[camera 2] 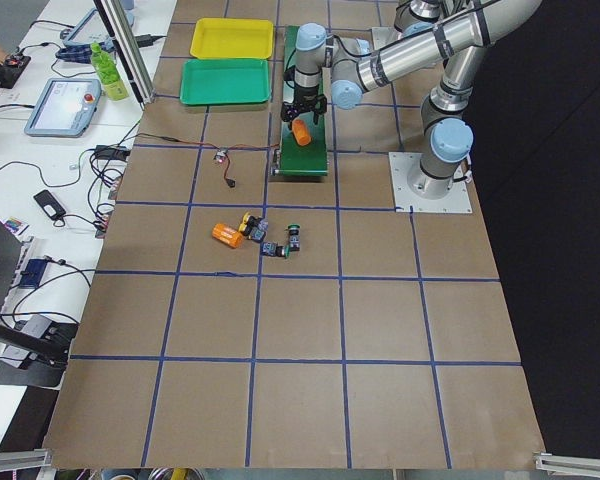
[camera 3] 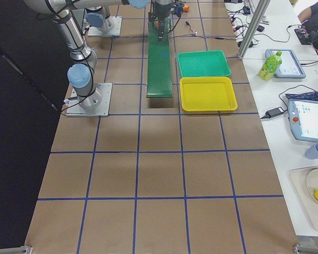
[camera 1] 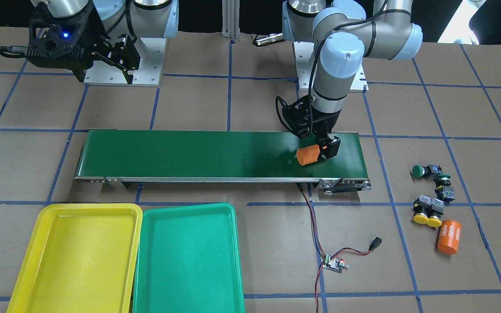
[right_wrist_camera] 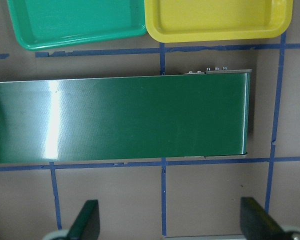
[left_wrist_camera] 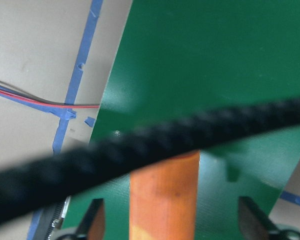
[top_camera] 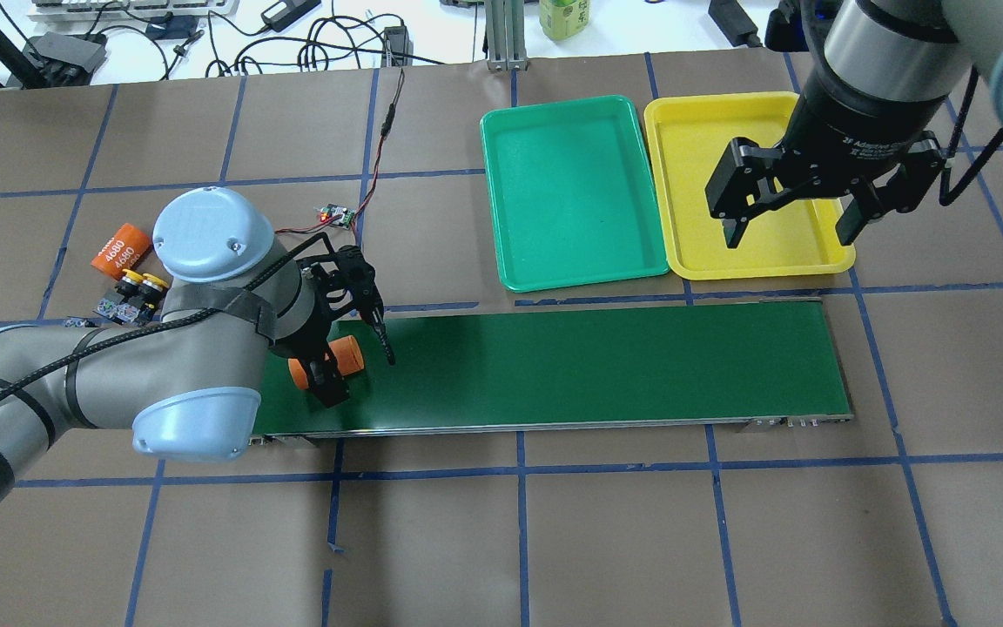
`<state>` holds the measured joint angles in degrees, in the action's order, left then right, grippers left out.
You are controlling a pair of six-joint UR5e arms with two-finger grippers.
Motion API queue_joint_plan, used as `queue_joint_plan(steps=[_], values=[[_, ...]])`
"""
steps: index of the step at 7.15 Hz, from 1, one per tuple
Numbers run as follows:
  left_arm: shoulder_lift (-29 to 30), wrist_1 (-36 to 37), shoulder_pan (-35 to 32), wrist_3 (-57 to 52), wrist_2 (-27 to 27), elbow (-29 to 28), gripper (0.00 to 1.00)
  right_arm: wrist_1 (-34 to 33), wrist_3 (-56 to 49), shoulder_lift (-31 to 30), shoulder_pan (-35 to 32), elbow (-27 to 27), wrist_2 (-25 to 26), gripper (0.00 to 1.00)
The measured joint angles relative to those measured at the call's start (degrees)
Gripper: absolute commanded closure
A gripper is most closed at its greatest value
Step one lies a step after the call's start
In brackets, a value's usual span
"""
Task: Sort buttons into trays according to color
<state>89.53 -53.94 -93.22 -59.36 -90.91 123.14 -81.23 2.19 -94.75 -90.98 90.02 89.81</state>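
Orange cylinder point(camera 1: 308, 155) lies on its side on the conveyor belt point(camera 1: 189, 152), right of centre in the front-facing view. The left gripper point(left_wrist_camera: 172, 222) is set down over it. The wrist view shows both fingers standing clear of the cylinder's sides, so the jaws are spread and grasp nothing.

The right gripper point(top_camera: 789, 235) hangs above the conveyor belt, at upper right of the overhead view, with its jaws also spread wide and empty.

Both the yellow tray and the green tray point(camera 1: 185, 261) hold nothing. No button has been sorted. All four buttons sit in a loose chain on the table at the right edge of the front-facing view:
- The green-capped buttons point(camera 1: 418, 170) are uppermost.
- The yellow-capped buttons point(camera 1: 420, 218) are below them, side by side.
- A second orange cylinder point(camera 1: 449, 237) lies just beside the yellow pair.

Risks noted:
- The item under the left gripper is not a button. If the belt carries it along, it may be taken for a part to sort and end up in a tray.
- The cylinder is round and lying flat, so it may roll across the belt.
- The buttons lie close together, so a grasp on one could nudge or drag its neighbour, or the nearby cylinder.
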Motion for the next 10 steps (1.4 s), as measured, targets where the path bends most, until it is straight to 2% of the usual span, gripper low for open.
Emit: queue_joint_plan(steps=[1,3,5,8,10], values=[[-0.6,-2.3,1.9,3.6,1.4,-1.3,0.00,-0.1,0.0,0.0,0.0,0.0,-0.2,0.00],[3.3,-6.5,13.6,9.0,3.7,-7.2,0.00,-0.4,0.0,0.0,-0.1,0.1,-0.5,0.00],[12.9,-8.9,23.1,10.3,3.7,-19.1,0.00,-0.6,0.0,0.1,-0.1,0.1,-0.6,0.00],[29.2,-9.3,28.8,17.5,0.5,-38.0,0.00,-0.3,0.3,0.1,-0.1,0.9,-0.7,0.00],[35.9,-9.2,31.5,22.6,-0.3,-43.3,0.00,-0.6,0.3,0.1,-0.1,1.4,-0.7,0.00]])
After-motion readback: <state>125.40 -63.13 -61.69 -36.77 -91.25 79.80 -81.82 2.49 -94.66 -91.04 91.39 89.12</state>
